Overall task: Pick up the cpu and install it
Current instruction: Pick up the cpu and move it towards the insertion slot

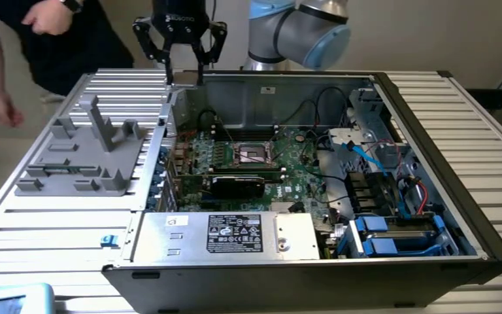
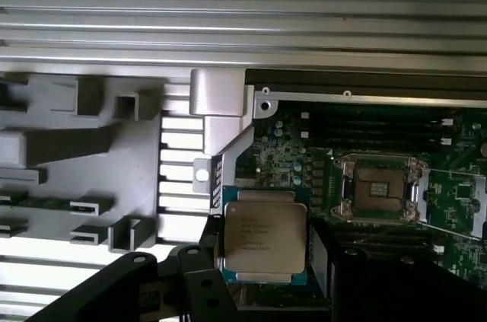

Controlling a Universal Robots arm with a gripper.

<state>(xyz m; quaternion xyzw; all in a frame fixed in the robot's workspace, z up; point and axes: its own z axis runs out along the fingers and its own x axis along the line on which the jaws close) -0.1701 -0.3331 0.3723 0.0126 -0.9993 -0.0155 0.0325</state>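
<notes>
Holding the cpu [image 2: 264, 240] by two opposite edges, the gripper [image 1: 184, 73] is clamped on it, jaws on either side and the metal top facing the wrist view, prob. so the chip stays flat and square to the socket [image 2: 378, 189]. In the exterior view the cpu hangs high, up and to that view's left of the socket, roughly over the case [image 1: 168, 108] wall rim. The grey fixture [image 1: 85, 157] lies outside the case, further to the exterior view's left of the socket. Room right above the socket looks free; its centre seems bare. Tighter lower down: black card [image 1: 238, 184] just in front of the socket, cables [image 1: 355, 154] to the exterior view's right. A person's hand [image 1: 7, 108] is well away from the socket, beyond the fixture.
</notes>
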